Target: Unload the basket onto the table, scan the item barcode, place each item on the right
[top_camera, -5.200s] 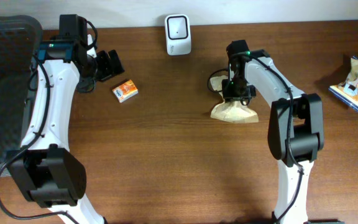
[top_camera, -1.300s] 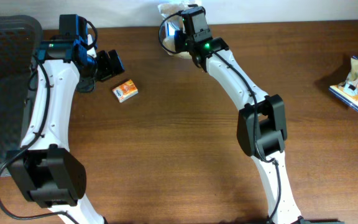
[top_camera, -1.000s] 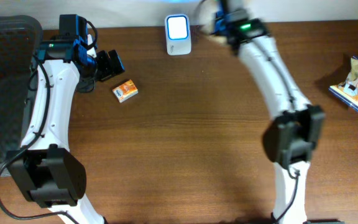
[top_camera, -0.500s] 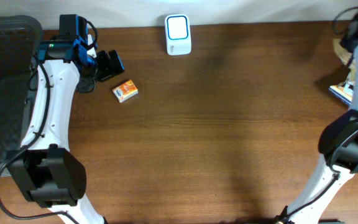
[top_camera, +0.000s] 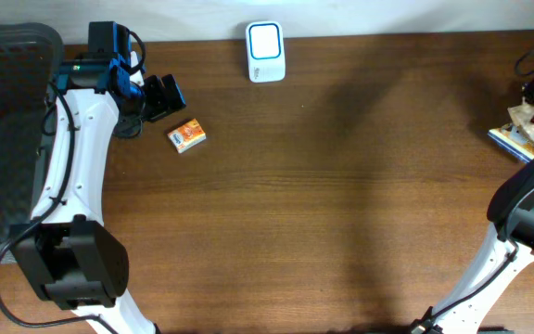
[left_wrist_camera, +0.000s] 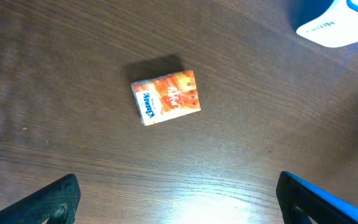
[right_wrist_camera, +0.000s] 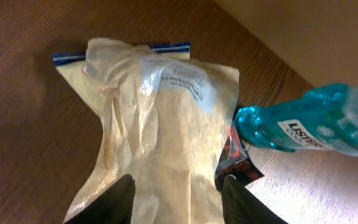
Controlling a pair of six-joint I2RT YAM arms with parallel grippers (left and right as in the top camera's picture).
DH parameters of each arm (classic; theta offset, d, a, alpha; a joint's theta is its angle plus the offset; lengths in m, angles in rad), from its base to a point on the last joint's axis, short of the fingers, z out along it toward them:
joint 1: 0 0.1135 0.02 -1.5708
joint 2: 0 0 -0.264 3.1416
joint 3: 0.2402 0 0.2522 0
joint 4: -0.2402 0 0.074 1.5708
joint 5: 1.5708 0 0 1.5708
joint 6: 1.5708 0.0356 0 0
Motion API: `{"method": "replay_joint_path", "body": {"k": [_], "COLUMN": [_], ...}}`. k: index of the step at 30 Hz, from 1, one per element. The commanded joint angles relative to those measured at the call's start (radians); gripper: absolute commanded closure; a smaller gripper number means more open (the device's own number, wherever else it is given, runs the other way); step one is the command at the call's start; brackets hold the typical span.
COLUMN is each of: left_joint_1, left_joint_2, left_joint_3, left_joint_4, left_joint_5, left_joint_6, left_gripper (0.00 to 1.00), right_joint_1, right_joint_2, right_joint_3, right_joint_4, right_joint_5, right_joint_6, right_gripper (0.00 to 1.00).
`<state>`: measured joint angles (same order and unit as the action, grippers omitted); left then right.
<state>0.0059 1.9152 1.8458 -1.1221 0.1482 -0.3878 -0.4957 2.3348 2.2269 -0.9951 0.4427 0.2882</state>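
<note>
A crinkled beige plastic bag (right_wrist_camera: 160, 124) lies on a pile of packets at the table's far right edge (top_camera: 524, 119). My right gripper (right_wrist_camera: 182, 190) hovers just over it, its black fingers (right_wrist_camera: 120, 199) standing apart on either side of the bag's near end, open. The white barcode scanner (top_camera: 265, 51) stands at the back middle, far from that arm. A small orange tissue pack (left_wrist_camera: 165, 97) lies flat on the wood (top_camera: 185, 135). My left gripper (left_wrist_camera: 179, 205) hangs open just short of the pack, with nothing between its fingers.
A blue mouthwash bottle (right_wrist_camera: 316, 124) and a dark red snack packet (right_wrist_camera: 238, 162) lie beside the bag, and a blue-edged packet (right_wrist_camera: 67, 57) sticks out from under it. A black mesh basket (top_camera: 3, 139) fills the left edge. The scanner's corner (left_wrist_camera: 331, 22) shows in the left wrist view.
My right arm swung from the scanner to the far right edge with the beige bag, and its jaws have parted over the pile. The left arm has not moved.
</note>
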Motion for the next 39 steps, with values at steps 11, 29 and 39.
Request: {"method": "replay_joint_path", "body": {"k": [11, 29, 39], "left_joint_1": [-0.003, -0.003, -0.041], "left_joint_2": [-0.008, -0.008, 0.004], "left_joint_3": [0.002, 0.002, 0.0], "left_joint_4": [-0.002, -0.002, 0.002], "left_joint_5": [-0.008, -0.004, 0.099], "left_joint_6": [0.012, 0.011, 0.164], "left_gripper": [0.01, 0.01, 0.05], "right_joint_1": [0.144, 0.521, 0.522], "right_joint_2": [-0.225, -0.234, -0.234], "right_joint_3": [0.034, 0.031, 0.031], "right_joint_4": [-0.164, -0.232, -0.232], "right_joint_5": [-0.832, -0.763, -0.763], "right_joint_6": [0.001, -0.002, -0.002], "right_gripper": [0.49, 0.02, 0.02]}}
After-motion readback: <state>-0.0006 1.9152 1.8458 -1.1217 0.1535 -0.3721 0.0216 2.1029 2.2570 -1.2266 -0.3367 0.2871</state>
